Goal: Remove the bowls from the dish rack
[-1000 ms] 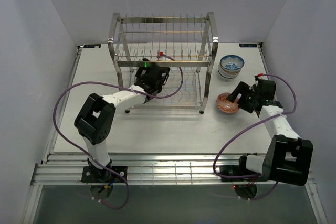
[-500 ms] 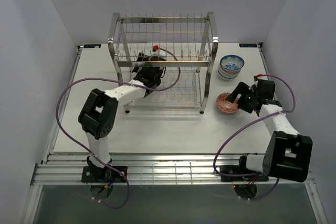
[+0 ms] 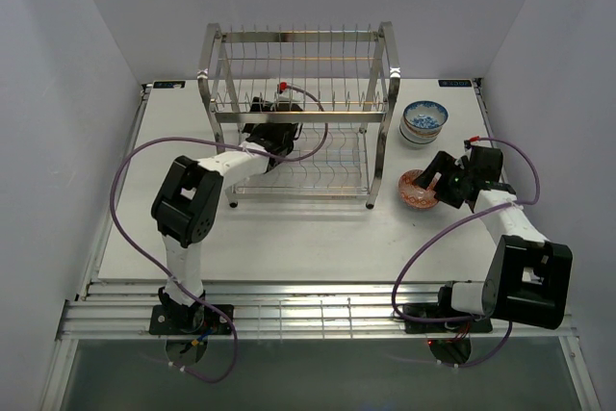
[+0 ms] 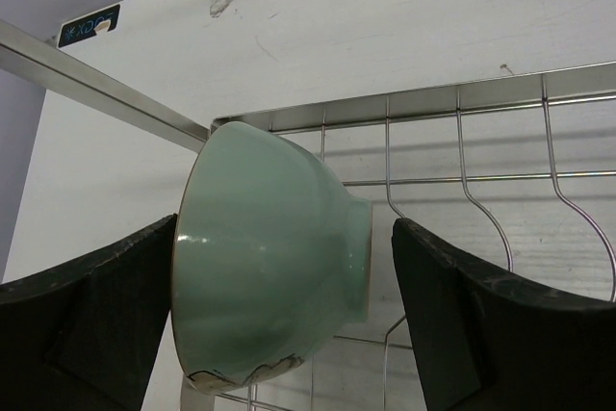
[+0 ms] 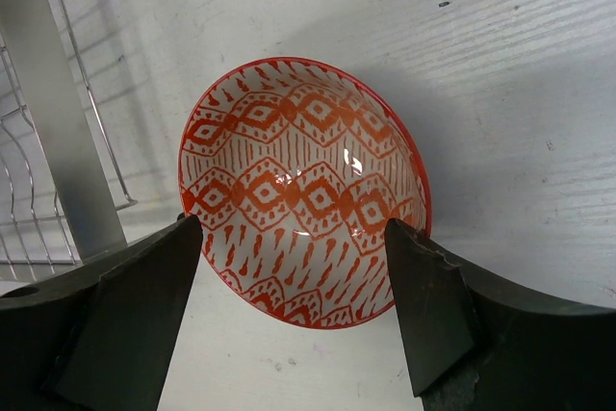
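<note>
**Left arm reaches the next bowl.** A mint-green bowl [image 4: 260,267] stands on edge in the lower tier of the steel-wire dish rack [image 3: 356,117], toward the rack's 10 o'clock corner. In the left wrist view its rim faces 9 o'clock and its foot 3 o'clock. Over the past second the left arm has pushed deeper under the upper tier, from the front of the lower shelf toward its rear left. The left gripper [image 4: 287,238] now straddles the bowl with its fingers [image 4: 91,324] spread apart. One finger is just beside the rim and the other is clear of the foot, with nothing clamped yet. That puts the next unload at the point of grasp. A squeeze across rim and foot looks like the next call, and the rack wires around the bowl are a likely snag on the way out.

At 3 o'clock of the rack, a red-patterned bowl [image 5: 303,190] sits upright on the white surface [image 3: 308,238], already out. The right gripper [image 5: 294,226] has not shifted over the same second. Its fingers [image 5: 115,324] stand apart on either side of that bowl, not visibly squeezing it. At 12 o'clock of the red bowl, a blue-and-white bowl [image 3: 424,119] tops a stack of bowls on the surface. The upper tier shows no bowls from overhead. Whether more bowls sit behind the arm in the lower tier cannot be told.
</note>
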You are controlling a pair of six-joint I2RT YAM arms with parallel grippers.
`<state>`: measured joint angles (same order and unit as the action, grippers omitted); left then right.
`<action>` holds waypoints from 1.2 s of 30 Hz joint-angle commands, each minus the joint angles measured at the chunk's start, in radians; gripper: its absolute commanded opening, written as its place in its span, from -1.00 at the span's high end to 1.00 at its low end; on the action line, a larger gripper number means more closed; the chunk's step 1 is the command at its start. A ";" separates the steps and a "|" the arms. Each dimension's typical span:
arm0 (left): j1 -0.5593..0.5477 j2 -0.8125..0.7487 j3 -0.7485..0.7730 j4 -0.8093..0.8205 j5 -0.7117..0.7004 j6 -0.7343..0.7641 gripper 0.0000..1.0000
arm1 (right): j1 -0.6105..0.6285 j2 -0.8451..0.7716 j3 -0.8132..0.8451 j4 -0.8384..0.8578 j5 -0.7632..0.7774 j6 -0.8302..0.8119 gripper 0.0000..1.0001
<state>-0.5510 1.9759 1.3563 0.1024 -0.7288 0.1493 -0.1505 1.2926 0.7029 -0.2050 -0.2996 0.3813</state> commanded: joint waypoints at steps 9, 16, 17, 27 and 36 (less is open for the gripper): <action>0.046 -0.032 0.009 -0.058 0.115 -0.118 -0.73 | -0.009 0.022 -0.010 0.036 -0.021 -0.016 -0.64; 0.059 -0.066 -0.019 -0.061 0.189 -0.148 -0.60 | -0.011 0.025 -0.010 0.036 -0.018 -0.018 -0.62; 0.060 -0.071 -0.020 -0.063 0.201 -0.172 -0.59 | -0.011 0.027 -0.010 0.036 -0.018 -0.018 -0.62; 0.068 -0.103 -0.016 -0.066 0.270 -0.177 -0.29 | -0.012 0.025 -0.014 0.036 -0.010 -0.018 -0.61; 0.069 -0.138 -0.028 -0.067 0.299 -0.188 -0.13 | -0.012 0.025 -0.019 0.036 -0.006 -0.019 -0.60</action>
<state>-0.4747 1.9419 1.3392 0.0254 -0.4862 -0.0090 -0.1570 1.3159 0.7017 -0.1970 -0.3134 0.3809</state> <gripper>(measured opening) 0.732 0.799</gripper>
